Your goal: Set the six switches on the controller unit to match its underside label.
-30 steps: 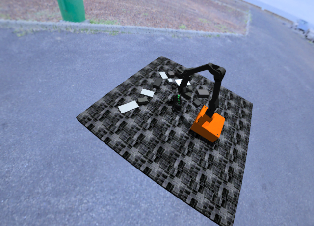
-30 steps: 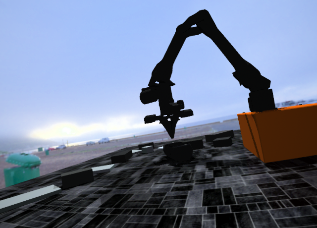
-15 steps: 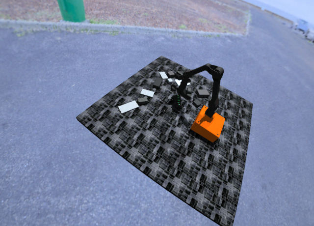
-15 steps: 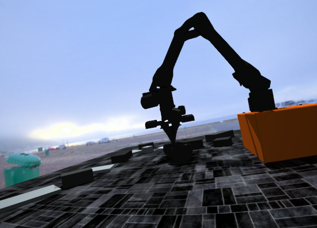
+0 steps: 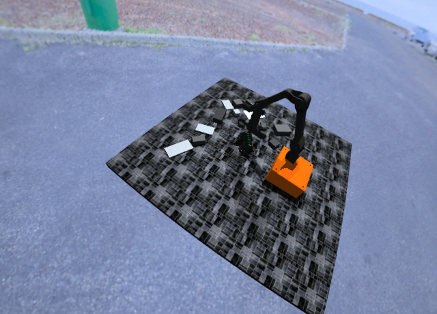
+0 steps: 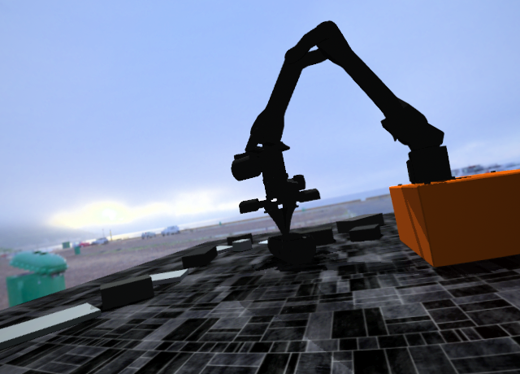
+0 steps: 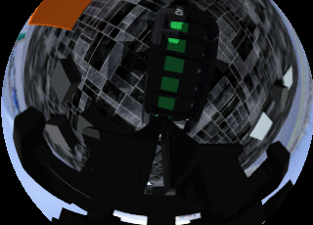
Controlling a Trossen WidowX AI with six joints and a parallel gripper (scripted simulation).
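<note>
The dark grey controller unit (image 5: 244,145) (image 6: 292,250) (image 7: 194,67) sits on its base on the mat, its switches facing up. In the wrist view five green switch ends show in a row; the two farthest from the fingers have brighter patches, the other three look evenly dim green. A sliver of green shows beside the fingertips, where the last switch is mostly hidden. My gripper (image 6: 286,233) (image 7: 160,118) is shut with nothing between its fingers. It points down with its tips at the unit's top, near one end of the row; I cannot tell whether they touch. The label underneath is hidden.
The orange base block (image 5: 289,177) (image 6: 465,223) carries the arm. Dark blocks (image 5: 198,140) (image 6: 127,291) and white flat pieces (image 5: 179,148) (image 6: 45,324) lie left of and beyond the unit. A grey block (image 5: 282,129) and a smaller dark block (image 5: 274,143) lie between unit and arm.
</note>
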